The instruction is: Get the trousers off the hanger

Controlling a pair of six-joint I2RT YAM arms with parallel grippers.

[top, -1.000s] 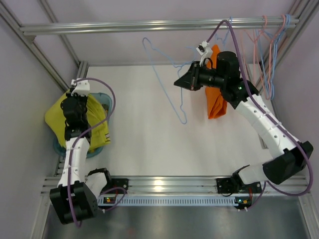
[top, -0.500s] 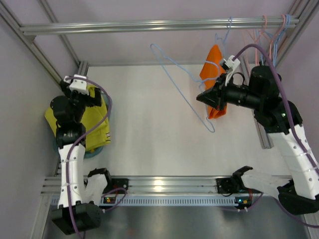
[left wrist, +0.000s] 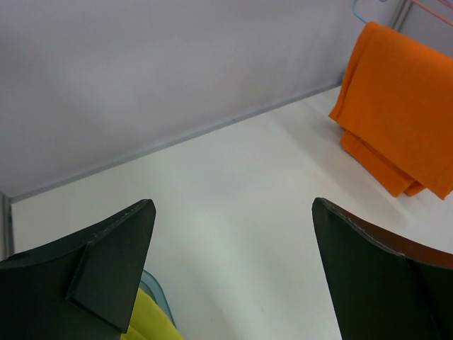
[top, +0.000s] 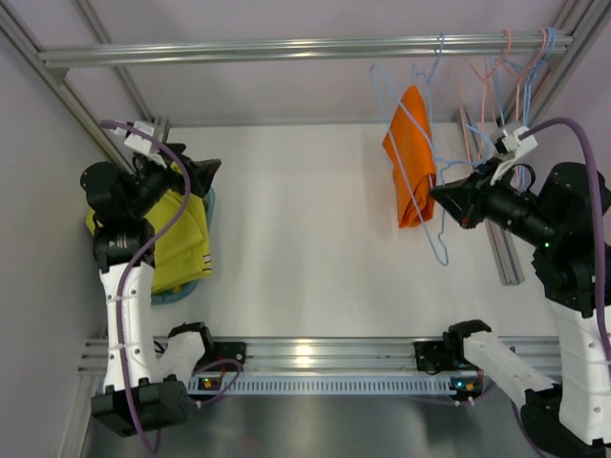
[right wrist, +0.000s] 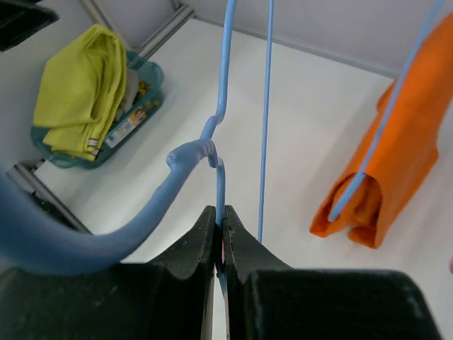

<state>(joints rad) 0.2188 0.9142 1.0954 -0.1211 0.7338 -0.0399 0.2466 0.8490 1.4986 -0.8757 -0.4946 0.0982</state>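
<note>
Trousers (top: pixel 410 157) hang left of right claw (top: pixel 437 194) clamping hanger (right wrist: pixel 224 71).

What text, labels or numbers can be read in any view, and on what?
No legible text in any view.
The tag on the yellow trousers: too small to read.
A printed patch at the basket wall: blurred, unreadable.
On the orange trousers and the blue hanger: no marks seen.
</note>
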